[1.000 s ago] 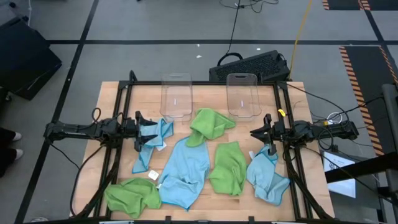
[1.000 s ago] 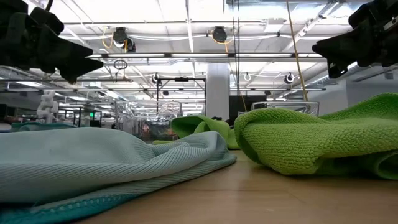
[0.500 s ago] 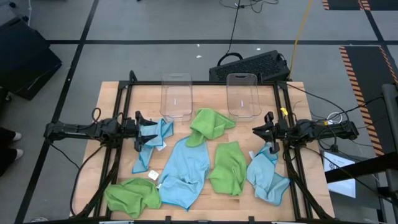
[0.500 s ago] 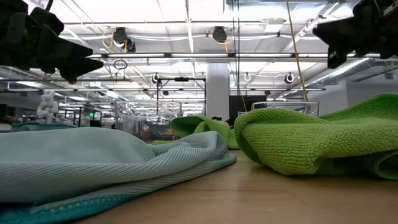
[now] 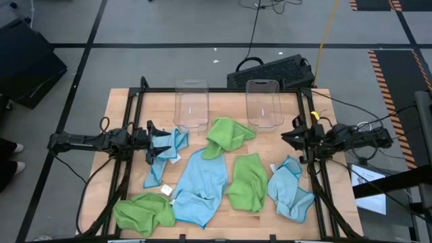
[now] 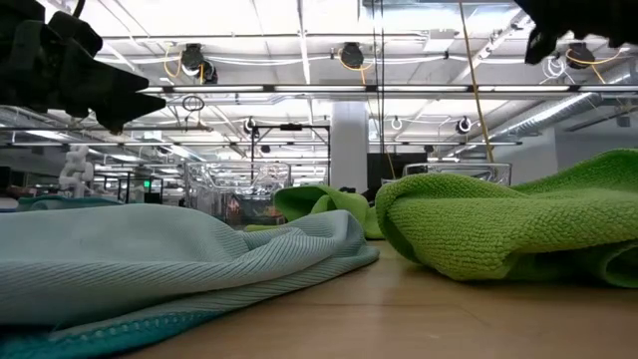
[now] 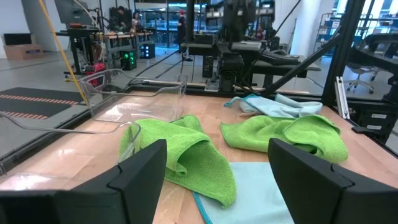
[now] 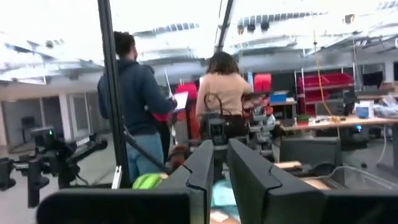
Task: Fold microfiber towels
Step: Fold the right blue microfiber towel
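Several microfiber towels lie crumpled on the wooden table: a lime green one (image 5: 228, 135) at the middle, a large light blue one (image 5: 202, 183), a green one (image 5: 248, 181), a blue one (image 5: 290, 189) at the right, a green one (image 5: 144, 212) at the near left, and a small blue one (image 5: 173, 144) at the left. My left gripper (image 5: 154, 144) hovers open and level above that small blue towel, with nothing between its fingers (image 7: 143, 171). My right gripper (image 5: 290, 136) is shut and empty, raised high above the right blue towel and tipped upward (image 8: 221, 174).
Two clear plastic bins (image 5: 192, 104) (image 5: 263, 102) stand at the table's far side. A black keyboard-like case (image 5: 273, 71) lies behind the table. Two people (image 8: 227, 93) stand in the room beyond the table. Bare wood shows at the table's far corners.
My right gripper has risen well above the table and tipped its fingers upward, drawing slightly toward the table's right edge; it stays shut. The towels lie as they were.
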